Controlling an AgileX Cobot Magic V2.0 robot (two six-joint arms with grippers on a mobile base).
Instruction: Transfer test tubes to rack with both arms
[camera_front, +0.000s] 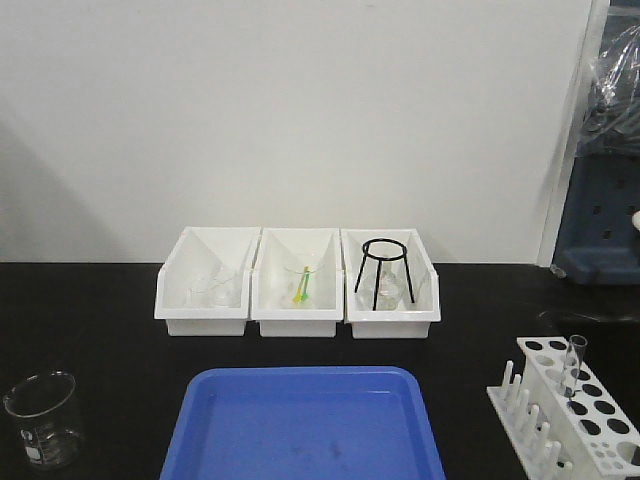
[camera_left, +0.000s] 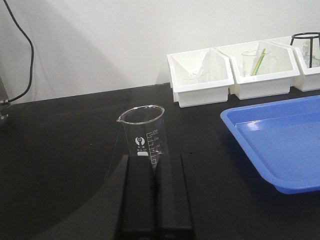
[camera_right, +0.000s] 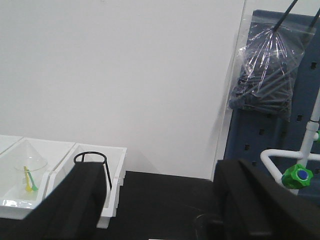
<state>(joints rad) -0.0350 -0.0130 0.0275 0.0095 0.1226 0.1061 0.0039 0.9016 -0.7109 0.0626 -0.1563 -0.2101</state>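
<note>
The white rack (camera_front: 590, 400) stands at the table's front right, with its pegs along its left side. One clear test tube (camera_front: 576, 362) stands upright in a hole near the rack's far end. Neither arm shows in the front view. In the left wrist view my left gripper (camera_left: 156, 172) is shut with nothing between its fingers, just in front of a glass beaker (camera_left: 143, 135). In the right wrist view my right gripper (camera_right: 160, 200) is open, its fingers wide apart over the bare black table. The rack is out of both wrist views.
Three white bins (camera_front: 205, 300) line the back; the right one holds a black ring stand (camera_front: 383, 270). A blue tray (camera_front: 305, 425) lies at the front centre. The beaker (camera_front: 42, 418) stands at the front left. A blue pegboard (camera_right: 280, 125) with a plastic bag is at the right.
</note>
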